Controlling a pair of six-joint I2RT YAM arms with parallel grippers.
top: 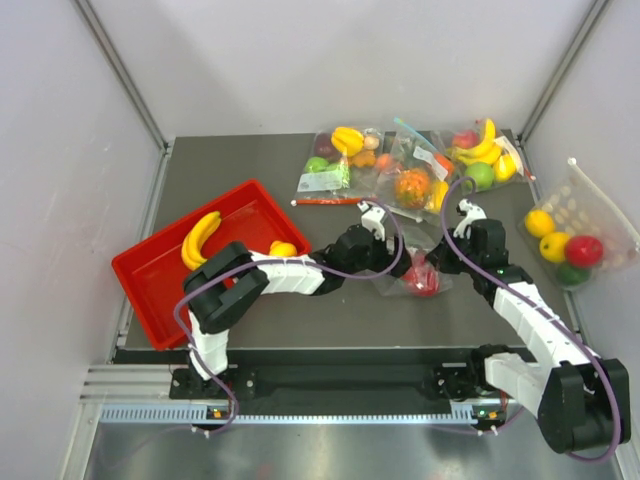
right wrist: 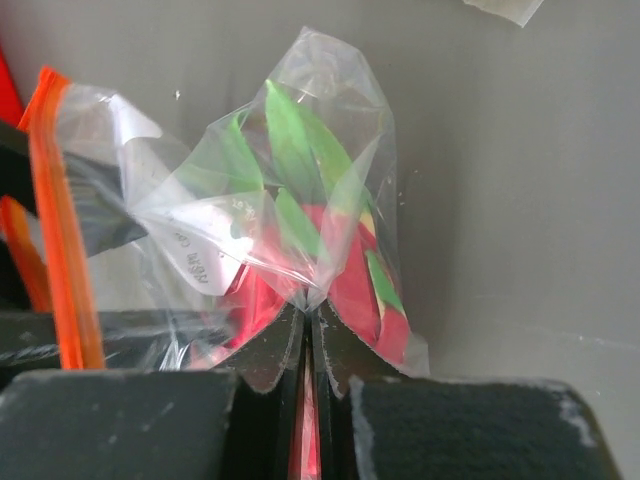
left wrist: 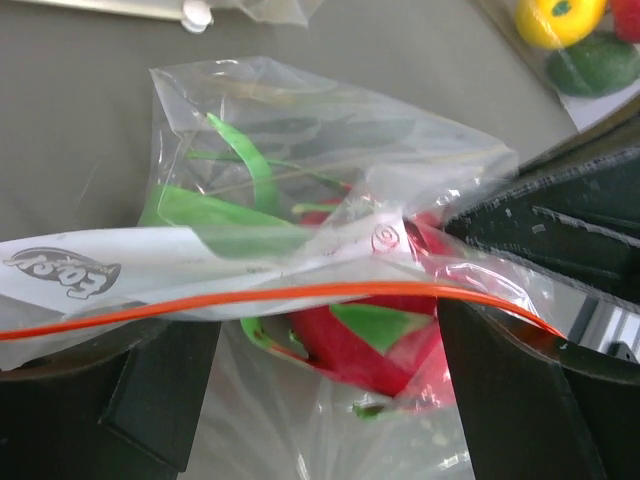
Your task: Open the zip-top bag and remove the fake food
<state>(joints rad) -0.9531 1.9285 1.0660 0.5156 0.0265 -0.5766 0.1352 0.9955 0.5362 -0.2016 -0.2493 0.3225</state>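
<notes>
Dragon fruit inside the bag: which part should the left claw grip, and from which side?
Probably grip the dragon fruit by its red body, coming in through the mouth at the orange zip strip. The body lies nearest that opening, while the thin green tips point away from the right claw, which pinches the zip-top bag.
</notes>
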